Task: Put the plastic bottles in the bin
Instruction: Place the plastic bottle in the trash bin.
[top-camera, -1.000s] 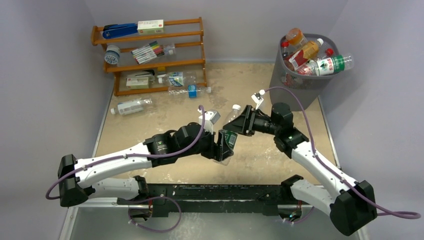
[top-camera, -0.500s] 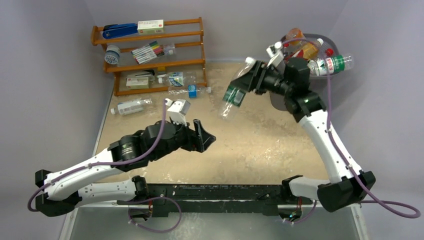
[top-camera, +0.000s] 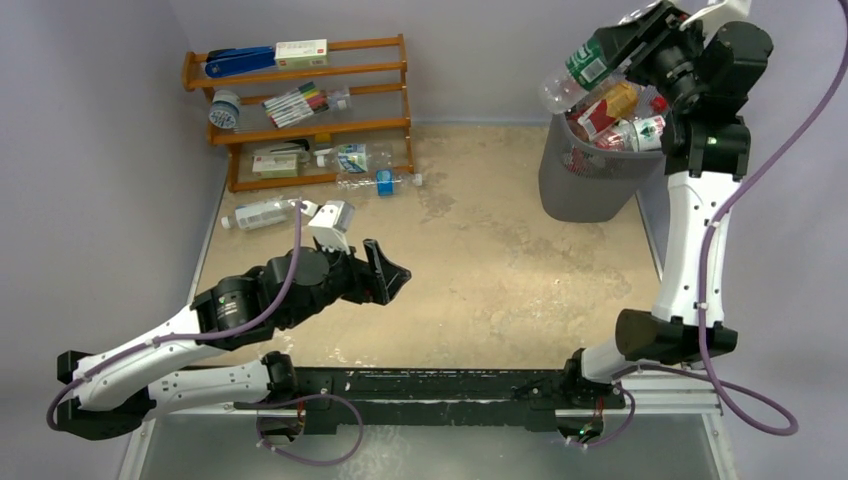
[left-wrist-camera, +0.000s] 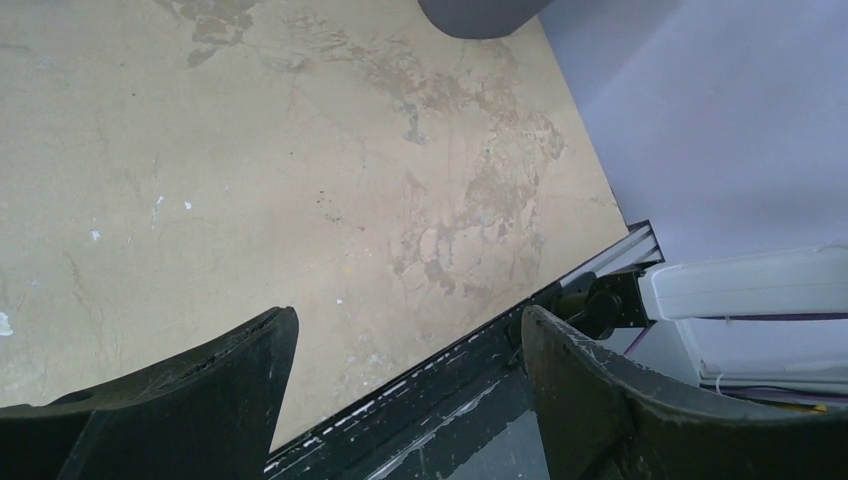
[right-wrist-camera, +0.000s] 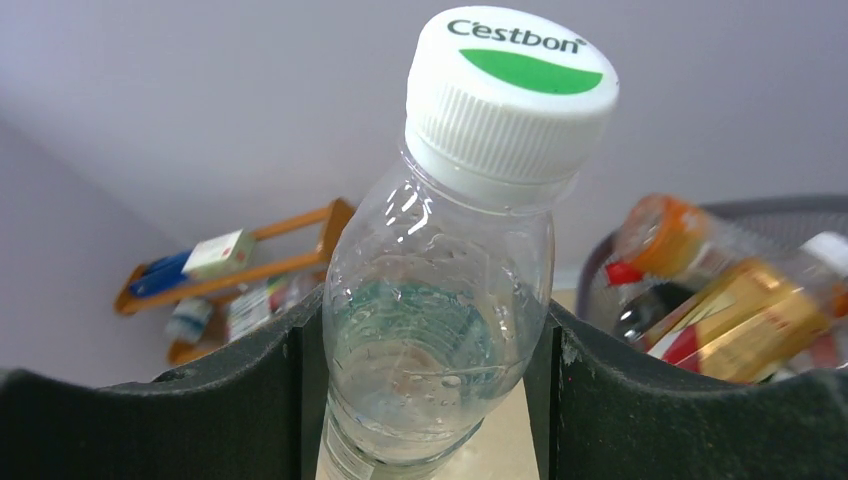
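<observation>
Right claw (top-camera: 603, 52) up high, clamped on a clear bottle (top-camera: 570, 75) with a green label and a white cap marked in green. In the wrist view both fingers (right-wrist-camera: 250, 390) press on its sides. The bottle is tilted and, seen from the top view, sits over the left rim of the bin (top-camera: 585, 190).

The bin stands at the far right of the table (top-camera: 500, 270), heaped past its rim with binned bottles (top-camera: 625, 118), some orange-filled, some red-labelled.

Left claw (top-camera: 392, 272) is open and holds nothing, over bare table left of centre, with its jaws well apart in the wrist view.

Loose bottles (top-camera: 262, 212), clear, lie on the table at the foot of the rack (top-camera: 300, 95), far left.
</observation>
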